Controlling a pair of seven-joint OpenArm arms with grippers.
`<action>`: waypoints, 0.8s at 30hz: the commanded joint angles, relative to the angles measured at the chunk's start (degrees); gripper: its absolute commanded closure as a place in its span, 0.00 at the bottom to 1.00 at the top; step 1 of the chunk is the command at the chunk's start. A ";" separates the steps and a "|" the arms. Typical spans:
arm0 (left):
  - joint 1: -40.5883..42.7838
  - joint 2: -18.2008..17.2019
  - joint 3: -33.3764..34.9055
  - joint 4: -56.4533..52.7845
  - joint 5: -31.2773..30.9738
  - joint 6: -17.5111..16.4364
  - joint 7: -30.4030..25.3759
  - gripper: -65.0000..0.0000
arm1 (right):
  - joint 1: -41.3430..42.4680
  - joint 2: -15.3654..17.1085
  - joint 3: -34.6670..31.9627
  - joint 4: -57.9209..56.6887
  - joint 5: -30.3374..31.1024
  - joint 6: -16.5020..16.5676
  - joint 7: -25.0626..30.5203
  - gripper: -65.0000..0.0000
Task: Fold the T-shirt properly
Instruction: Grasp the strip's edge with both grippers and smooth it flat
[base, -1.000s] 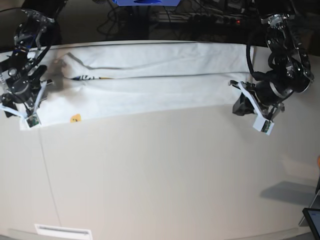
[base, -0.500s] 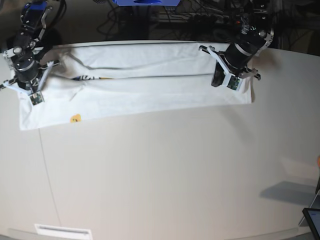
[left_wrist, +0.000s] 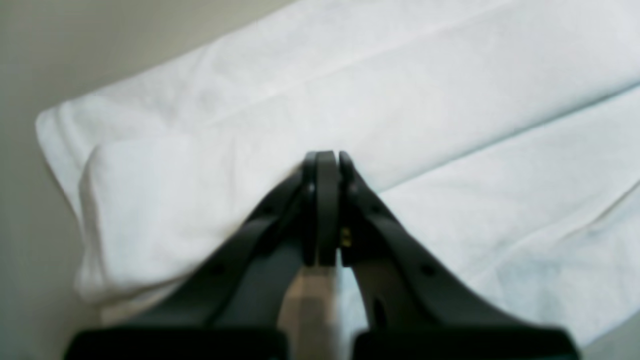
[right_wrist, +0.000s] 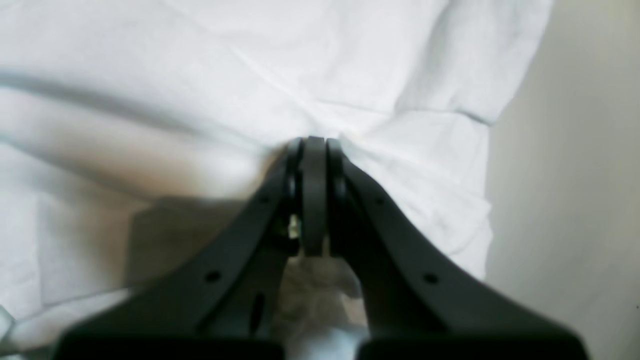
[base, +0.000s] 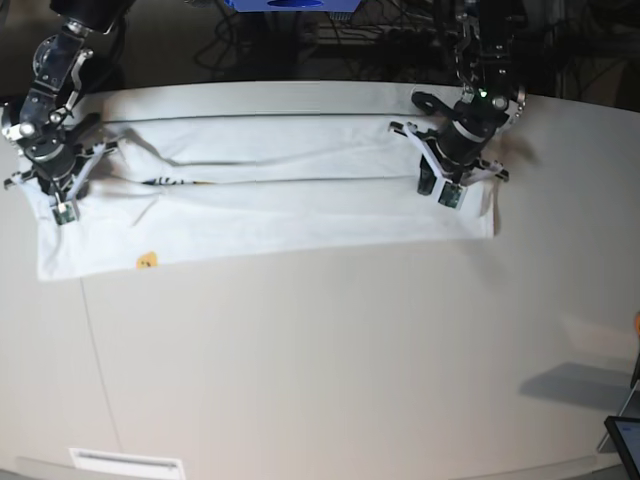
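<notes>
Now T-shirt (base: 270, 195) under both closed claws.

White T-shirt (base: 270, 205), folded into long band, flat on table

Our arms are black metal with white bracing near the wrists and dark cables looping behind. The left gripper (left_wrist: 327, 162) and right gripper (right_wrist: 314, 147) have matte black curved fingers (left_wrist: 400, 250) with small round screw holes.

Showing no readable lettering anywhere; only blurred dark and yellow print specks peeking from the shirt (base: 270, 205) folds.
</notes>
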 joint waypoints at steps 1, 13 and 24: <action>-0.29 -0.06 1.17 -0.75 1.71 -0.22 3.96 1.00 | 0.42 1.20 0.29 -1.85 -2.77 0.10 -3.93 0.99; -12.86 5.39 10.31 -3.91 1.79 -0.04 11.08 1.00 | 7.89 7.18 4.77 -12.67 -2.77 0.10 -3.84 0.99; -16.99 5.65 14.18 -6.73 1.88 -0.04 11.08 1.00 | 8.86 13.42 4.86 -22.95 -2.77 0.10 2.05 0.99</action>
